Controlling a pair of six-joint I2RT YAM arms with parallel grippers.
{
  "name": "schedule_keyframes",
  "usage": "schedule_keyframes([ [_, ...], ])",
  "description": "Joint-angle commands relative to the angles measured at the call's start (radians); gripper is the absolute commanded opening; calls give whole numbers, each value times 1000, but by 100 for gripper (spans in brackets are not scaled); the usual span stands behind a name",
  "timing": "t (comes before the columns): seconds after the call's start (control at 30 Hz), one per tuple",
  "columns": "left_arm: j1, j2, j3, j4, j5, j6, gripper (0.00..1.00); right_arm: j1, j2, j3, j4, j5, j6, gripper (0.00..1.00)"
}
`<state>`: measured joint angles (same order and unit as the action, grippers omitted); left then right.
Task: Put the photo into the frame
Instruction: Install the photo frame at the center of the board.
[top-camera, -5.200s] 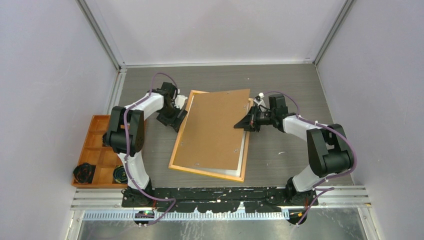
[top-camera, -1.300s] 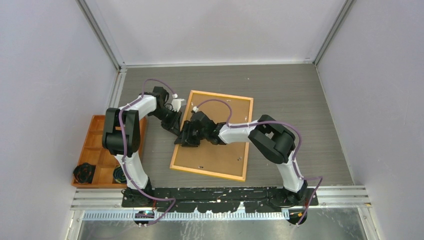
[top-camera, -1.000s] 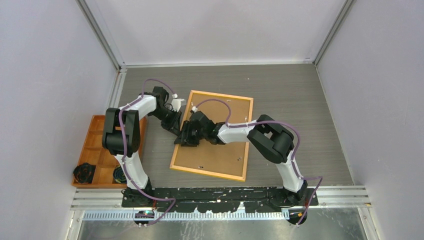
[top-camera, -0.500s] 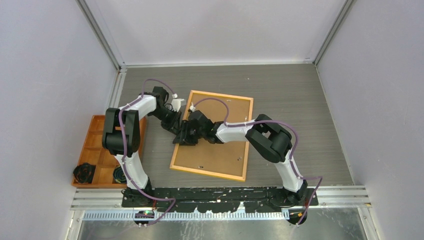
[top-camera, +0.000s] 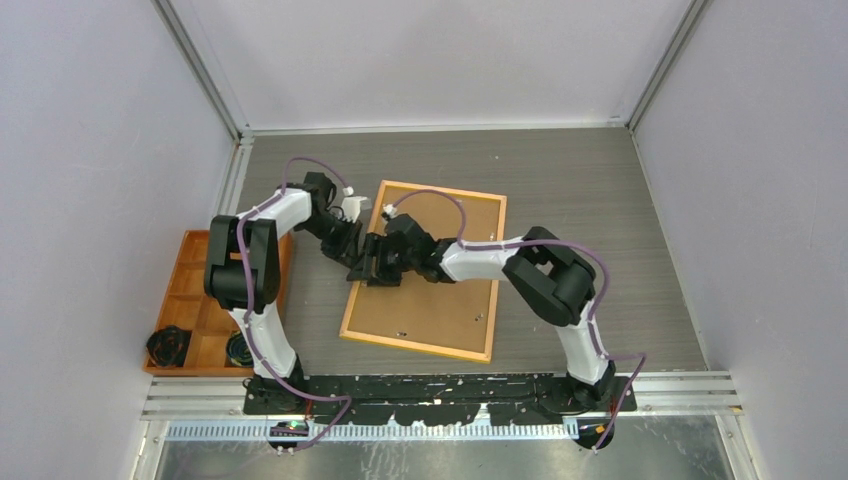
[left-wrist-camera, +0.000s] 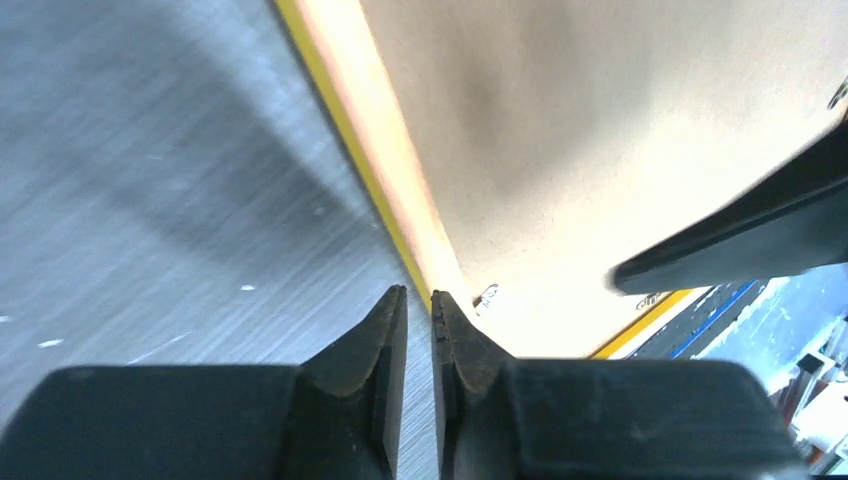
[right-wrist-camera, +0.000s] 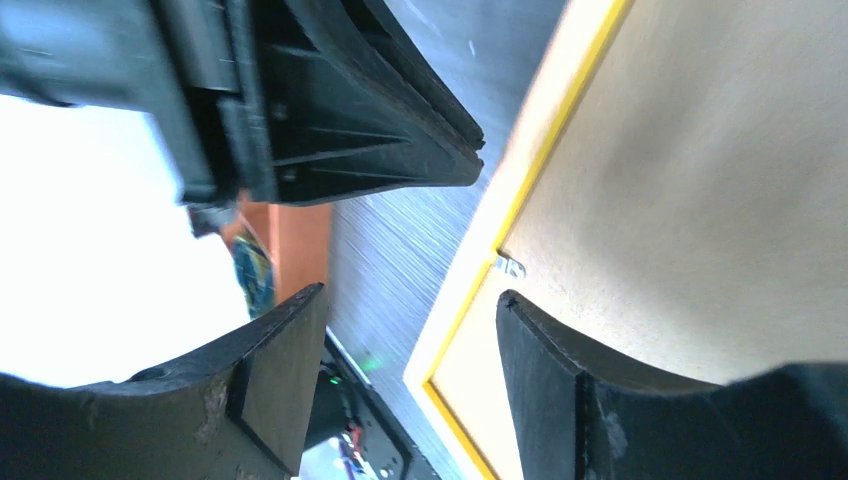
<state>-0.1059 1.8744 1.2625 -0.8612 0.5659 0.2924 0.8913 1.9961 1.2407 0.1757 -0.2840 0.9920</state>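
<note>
Closest to me, a black base plate (top-camera: 430, 386) carries both arms, smooth white shells on black joints, with purple cable looped along them. To the left sits an orange plastic tray (top-camera: 190, 285) cut into square compartments; two dark coiled bundles (top-camera: 168, 345) lie in its nearest cells.

Past the plate, the frame (top-camera: 418, 346) lies flat and face-down on the table (top-camera: 600, 200), a grey surface with a fine streaked grain. It is a big thin rectangle turned slightly askew. A pale wooden rim runs round a matt brown backing board (top-camera: 430, 305), and a bright yellow strip shows along the outer edge. The board looks like speckled pressed fibre.

Both arms meet at the frame's left long edge. The right gripper (right-wrist-camera: 410, 296) stands with its jaws well apart over that edge, and a small shiny metal clip (right-wrist-camera: 510, 266) on the rim sits in the gap between the curved black fingers. The left gripper (left-wrist-camera: 418, 300) comes in from the table side, its tapered black fingers drawn almost together with only a thin slit between. The tips are right at the wooden rim; I cannot tell whether they pinch anything.

Beyond the frame there is more grey tabletop, then aluminium corner posts and plain pale walls (top-camera: 430, 60).
</note>
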Motion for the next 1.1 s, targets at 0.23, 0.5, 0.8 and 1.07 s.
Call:
schedule_keyframes([
  [0.23,41,132,253,26,94,-152,46,-217,-39,110,-24,-54,-76,66],
  [0.5,41,237,340,39,144,-217,42,-277,139,281,-57,-95,-81,60],
  [0.8,41,287,333,54,159,-217,20,-307,286,429,-70,-111,-75,59],
  [1.07,40,278,284,96,149,-204,14,-327,396,552,-81,-148,-53,55],
])
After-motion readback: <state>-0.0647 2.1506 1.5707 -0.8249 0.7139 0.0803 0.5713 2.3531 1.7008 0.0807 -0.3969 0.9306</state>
